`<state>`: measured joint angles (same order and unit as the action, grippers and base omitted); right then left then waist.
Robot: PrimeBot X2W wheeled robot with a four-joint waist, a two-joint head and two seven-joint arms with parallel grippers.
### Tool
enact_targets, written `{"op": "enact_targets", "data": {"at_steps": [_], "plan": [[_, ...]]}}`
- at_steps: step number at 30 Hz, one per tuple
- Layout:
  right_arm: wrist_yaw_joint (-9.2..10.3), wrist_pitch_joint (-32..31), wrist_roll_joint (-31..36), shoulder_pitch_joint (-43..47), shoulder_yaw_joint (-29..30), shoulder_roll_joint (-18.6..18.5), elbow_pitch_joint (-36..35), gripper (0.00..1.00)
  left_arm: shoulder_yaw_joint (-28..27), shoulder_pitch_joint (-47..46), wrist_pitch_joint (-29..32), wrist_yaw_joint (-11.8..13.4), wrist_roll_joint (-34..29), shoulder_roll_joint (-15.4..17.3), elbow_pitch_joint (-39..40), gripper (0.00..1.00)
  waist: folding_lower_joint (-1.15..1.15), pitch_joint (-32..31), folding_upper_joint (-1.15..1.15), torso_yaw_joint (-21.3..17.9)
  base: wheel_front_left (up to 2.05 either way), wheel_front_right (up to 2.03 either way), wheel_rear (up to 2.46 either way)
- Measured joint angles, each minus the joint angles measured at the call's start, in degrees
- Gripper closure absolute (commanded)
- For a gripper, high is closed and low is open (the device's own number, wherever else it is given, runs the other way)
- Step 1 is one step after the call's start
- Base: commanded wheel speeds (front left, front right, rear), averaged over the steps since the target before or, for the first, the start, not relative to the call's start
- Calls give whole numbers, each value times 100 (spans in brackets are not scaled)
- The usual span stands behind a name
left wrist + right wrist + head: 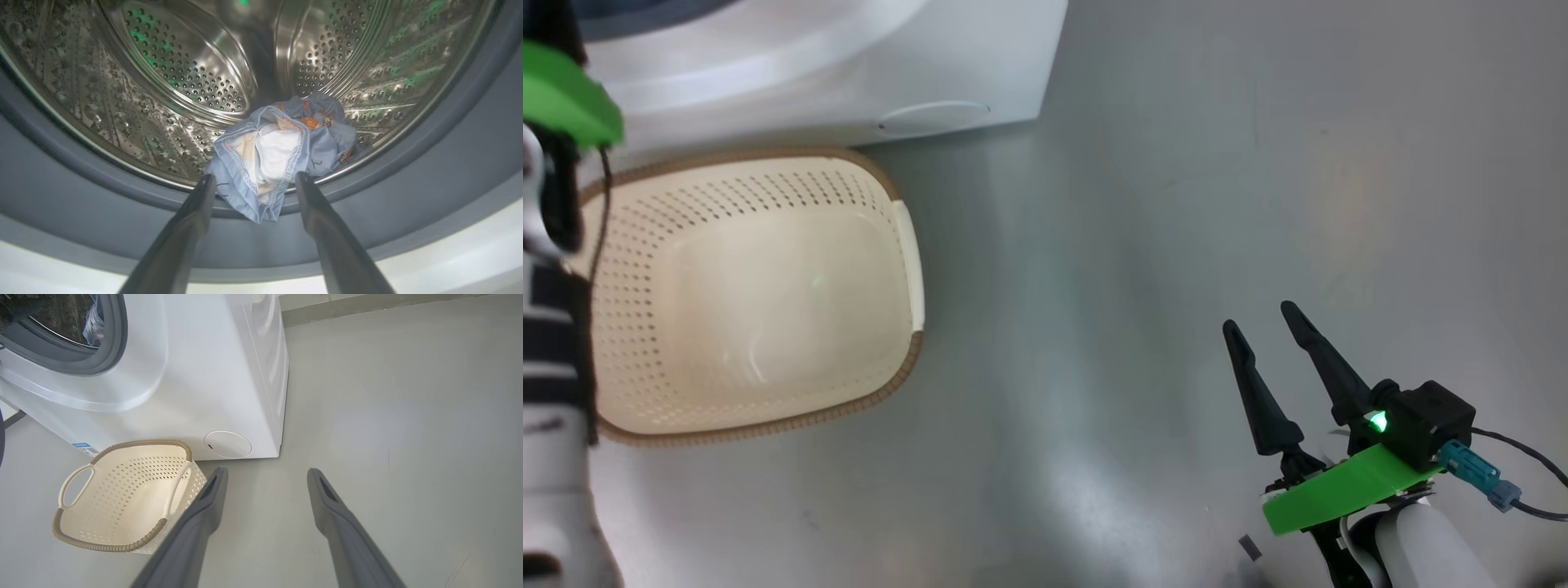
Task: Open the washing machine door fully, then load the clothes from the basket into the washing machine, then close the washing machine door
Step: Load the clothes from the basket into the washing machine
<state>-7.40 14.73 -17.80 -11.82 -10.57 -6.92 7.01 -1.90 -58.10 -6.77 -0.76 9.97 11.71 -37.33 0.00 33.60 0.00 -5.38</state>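
The washing machine (212, 375) stands with its round opening uncovered; its door is out of view. In the left wrist view the clothes (282, 147), a light-blue bundle with orange prints and a white inside, lie at the front lip of the steel drum (184, 73) and hang over the grey rubber ring (408, 196). My left gripper (255, 179) is open, its fingers either side of the bundle's lower end and not gripping it. The cream basket (882, 188) sits on the floor before the machine with nothing inside. My right gripper (1259, 316) is open over bare floor, right of the basket.
The round white flap (227, 444) and a blue label (83, 447) mark the machine's lower front, just behind the basket (122, 547). My left arm (556, 408) runs up the left edge of the head view. Grey floor (1176, 204) stretches to the right.
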Motion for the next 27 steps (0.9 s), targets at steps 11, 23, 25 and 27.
{"op": "enact_targets", "data": {"at_steps": [11, 23, 25, 27], "plan": [[0, 0, 34, 35, -1, -18, -16, 0, 216, -1484, 584, 130, -116, 41, -1489, 0, 0, 339, 0, -17, 0, 0, 0], [0, 0, 58, 182, -12, -59, -100, 0, 408, -2103, 568, 202, -163, -107, -2338, 0, 0, 600, 0, -2, 0, 0, 0], [0, 0, 59, 183, -15, -58, -101, 0, 439, -2202, 568, 224, -169, -102, -2452, 0, 0, 665, 0, 0, 0, 0, 0], [0, 0, 66, 186, -24, -57, -105, 0, 445, -2313, 566, 260, -169, -99, -2526, 0, 0, 727, 0, -1, 0, 0, 0]]}}
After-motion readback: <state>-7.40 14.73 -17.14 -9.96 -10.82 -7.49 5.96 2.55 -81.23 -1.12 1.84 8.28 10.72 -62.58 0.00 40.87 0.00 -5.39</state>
